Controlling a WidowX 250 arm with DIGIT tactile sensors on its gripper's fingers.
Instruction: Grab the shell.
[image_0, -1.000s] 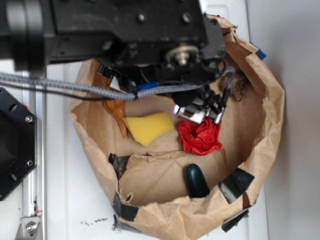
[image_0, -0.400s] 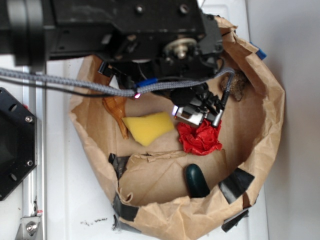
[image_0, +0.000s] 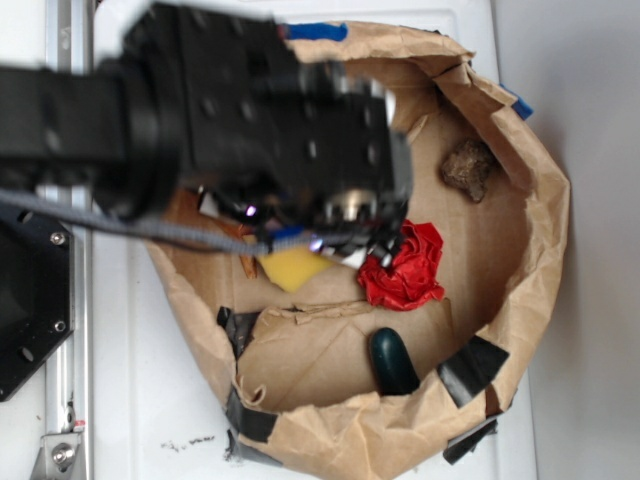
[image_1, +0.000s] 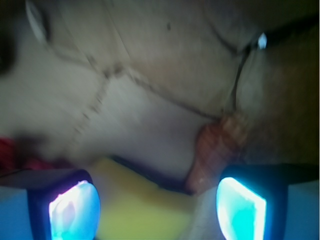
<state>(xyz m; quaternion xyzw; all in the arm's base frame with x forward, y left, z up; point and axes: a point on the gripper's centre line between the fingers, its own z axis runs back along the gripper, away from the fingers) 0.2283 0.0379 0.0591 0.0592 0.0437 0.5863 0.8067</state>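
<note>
Crumpled brown paper bag (image_0: 520, 290) on a white table (image_0: 130, 400); open gripper (image_1: 157, 205) above, shell (image_1: 215, 150) just beside one finger (image_1: 240, 207).

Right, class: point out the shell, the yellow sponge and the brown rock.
shell (image_1: 215, 150), wrist view, on its knobbly orange head.
yellow sponge (image_0: 295, 270), exterior view, on the corner showing below the arm.
brown rock (image_0: 468, 168), exterior view, on its middle.
</note>
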